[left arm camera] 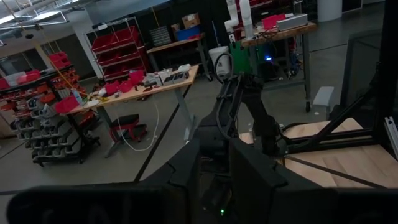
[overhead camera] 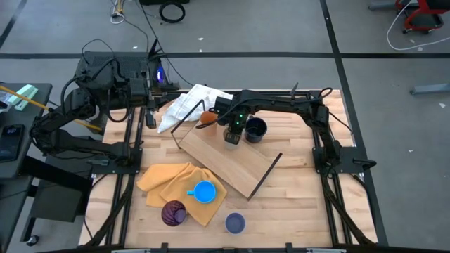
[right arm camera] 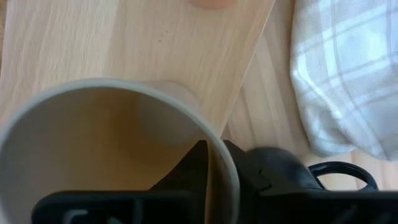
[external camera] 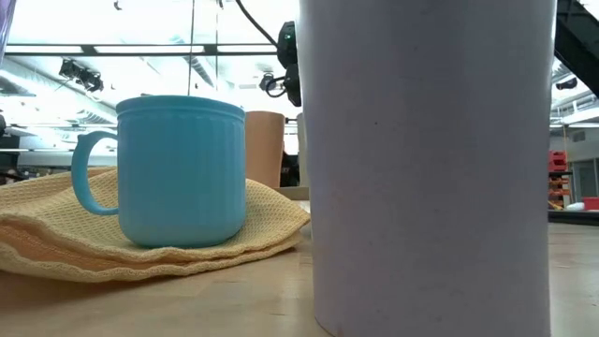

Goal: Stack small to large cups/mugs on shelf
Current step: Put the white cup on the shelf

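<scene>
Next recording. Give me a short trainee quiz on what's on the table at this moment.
1. True or false: the bright blue plastic mug with a handle stands on the yellow-orange cloth.
2. Which cup is at the right gripper, over the light-wood shelf board? A: a dark purple cup. B: a tan cup. C: a pale lavender-blue cup.
3. In a few words: what lies right beside the small orange cup, on the side away from the board?

Key
1. True.
2. B. The left arm waits at the table's left edge.
3. The crumpled white checked cloth.
</scene>
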